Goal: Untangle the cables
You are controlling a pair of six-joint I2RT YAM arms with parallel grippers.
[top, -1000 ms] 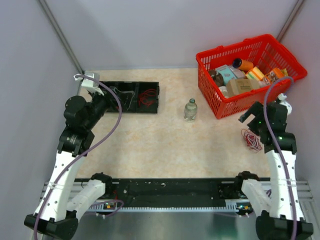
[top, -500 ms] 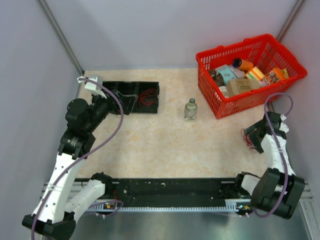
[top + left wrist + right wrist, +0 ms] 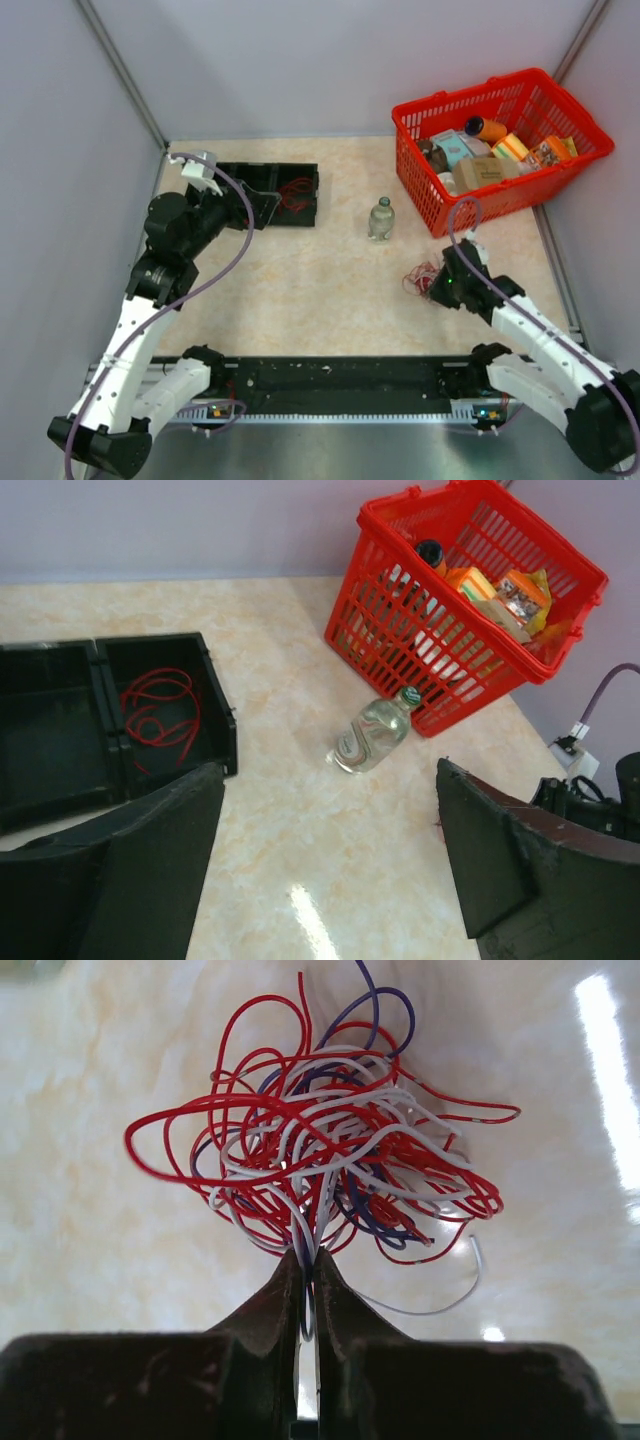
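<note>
The cables are a loopy tangle of red, white and dark blue wires (image 3: pixel 320 1160) lying on the marble-look tabletop, seen in the top view as a small bunch (image 3: pixel 418 277) right of centre. My right gripper (image 3: pixel 308 1260) is shut on strands at the near edge of that bunch; from above it (image 3: pixel 437 285) sits just right of the wires. One more red cable (image 3: pixel 160 705) lies coiled in the right compartment of the black tray (image 3: pixel 293 192). My left gripper (image 3: pixel 328 770) hangs open above the tray, holding nothing.
A black divided tray (image 3: pixel 60 730) lies at the back left. A clear bottle (image 3: pixel 381 219) stands mid-table and shows in the left wrist view too (image 3: pixel 372 732). A red basket (image 3: pixel 465 90) full of packages fills the back right corner. Grey walls enclose the table.
My right arm swung left from beside the basket, closed on the cable tangle and brought it toward the table's middle. My left gripper shifted right over the tray.
</note>
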